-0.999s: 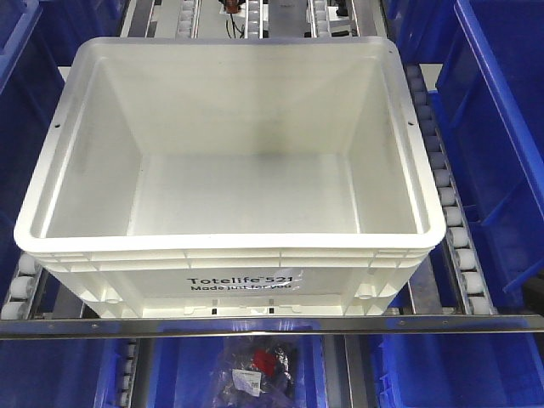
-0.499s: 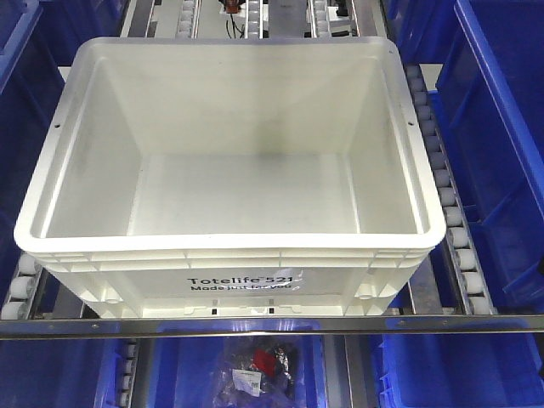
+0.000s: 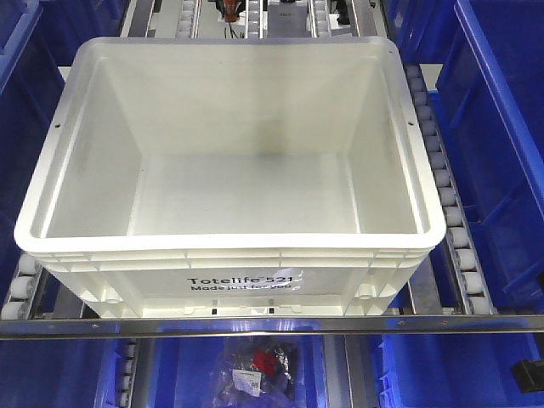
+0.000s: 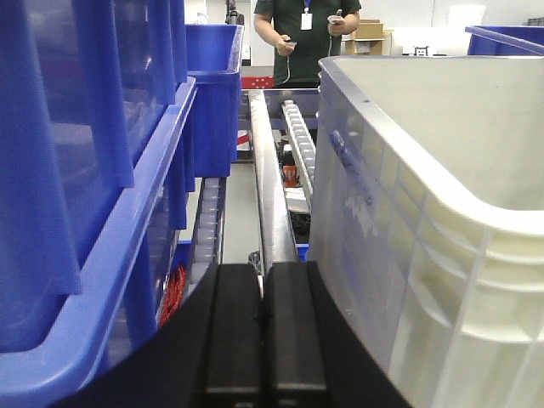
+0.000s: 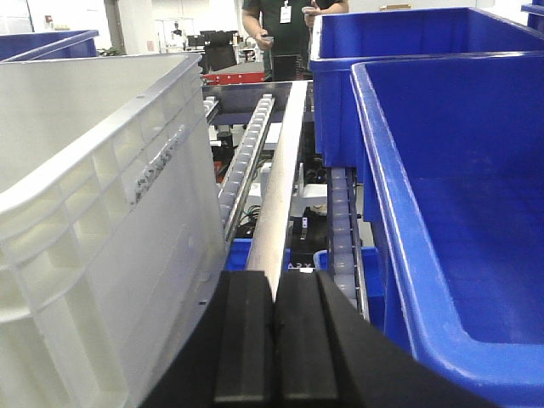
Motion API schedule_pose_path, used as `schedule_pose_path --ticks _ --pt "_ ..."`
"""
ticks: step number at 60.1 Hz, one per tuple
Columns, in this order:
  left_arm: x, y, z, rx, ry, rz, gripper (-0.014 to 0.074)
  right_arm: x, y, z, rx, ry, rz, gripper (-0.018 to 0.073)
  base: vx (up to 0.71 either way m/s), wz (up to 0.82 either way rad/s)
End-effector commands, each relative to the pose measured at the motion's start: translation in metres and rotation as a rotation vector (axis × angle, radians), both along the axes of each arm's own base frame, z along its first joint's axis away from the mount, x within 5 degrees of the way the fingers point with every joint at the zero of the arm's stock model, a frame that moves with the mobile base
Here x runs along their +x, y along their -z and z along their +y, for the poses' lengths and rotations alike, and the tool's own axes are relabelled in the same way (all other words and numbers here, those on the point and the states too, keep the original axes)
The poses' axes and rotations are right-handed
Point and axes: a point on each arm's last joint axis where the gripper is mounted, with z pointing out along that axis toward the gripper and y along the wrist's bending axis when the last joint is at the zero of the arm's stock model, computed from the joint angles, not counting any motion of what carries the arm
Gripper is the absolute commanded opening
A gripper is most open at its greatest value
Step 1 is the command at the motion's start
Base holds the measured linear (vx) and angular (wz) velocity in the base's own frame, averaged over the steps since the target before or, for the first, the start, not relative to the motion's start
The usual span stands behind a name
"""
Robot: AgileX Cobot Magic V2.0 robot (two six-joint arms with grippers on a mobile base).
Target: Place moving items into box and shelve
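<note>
right hand (image 3: 529,374) | newly visible at front view's lower-right corner

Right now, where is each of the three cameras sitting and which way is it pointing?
Front view: high up, looking down into the empty white box on the roller rails; a bit of the right gripper shows at the lower-right corner.
Left wrist: low, left of the box, facing along the rack; left gripper shut.
Right wrist: low, right of the box, beside a blue bin; right gripper shut.
Both wrist views share the person beyond.
</note>
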Motion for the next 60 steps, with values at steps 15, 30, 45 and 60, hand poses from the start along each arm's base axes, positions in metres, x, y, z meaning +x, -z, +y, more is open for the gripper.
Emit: schedule_pose_path --ticks 15,30,45,60 --pt "-0.0003 0.0006 -0.0003 -0.009 0.003 -0.074 -0.0022 -0.0002 -0.0021 -0.0005 -0.007 0.008 -0.091 -0.0015 0.0 0.0" --pt "-0.0003 0.0006 -0.0003 -0.009 0.003 -0.074 -0.0022 -0.0003 -0.007 -0.0051 0.041 0.09 -0.14 -0.0015 0.0 0.0" --pt "-0.0003 0.0006 -0.0003 -0.009 0.003 -0.074 -0.0022 -0.0006 -0.0088 -0.0048 0.003 0.089 -0.164 -0.0015 0.0 0.0" --pt "-0.0003 0.0006 -0.0003 -0.009 0.003 -0.074 -0.0022 -0.0011 -0.0114 -0.003 -0.035 0.063 -0.197 -0.0015 0.0 0.0"
